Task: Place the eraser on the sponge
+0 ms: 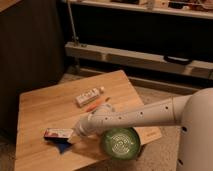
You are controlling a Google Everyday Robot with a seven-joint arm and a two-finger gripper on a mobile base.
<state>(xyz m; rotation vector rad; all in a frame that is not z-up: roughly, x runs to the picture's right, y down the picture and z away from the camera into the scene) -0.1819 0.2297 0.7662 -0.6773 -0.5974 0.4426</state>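
Single camera view of a wooden counter carrying five loose items, one of each kind.

(a) One eraser, a long narrow block with black sides and a white top face bearing red marks. The marks are not legible. It lies flat near the front left of the counter, its long axis running roughly left to right.

(b) One sponge, a deep-blue soft pad. It shows just in front of the eraser, and its rear part is covered by the eraser, which overlaps it.

(c) One pale cream packet near the counter's middle. It carries print that cannot be read.

(d) One thin orange pen, just beside the packet on its near side.

(e) One round green cup, seen from above at the front right edge.

The white arm reaches in from the right, passing above the cup. Its end effector sits at the right end of the eraser. Whether it is wide, narrow or gripping the eraser cannot be told, as the wrist hides it.
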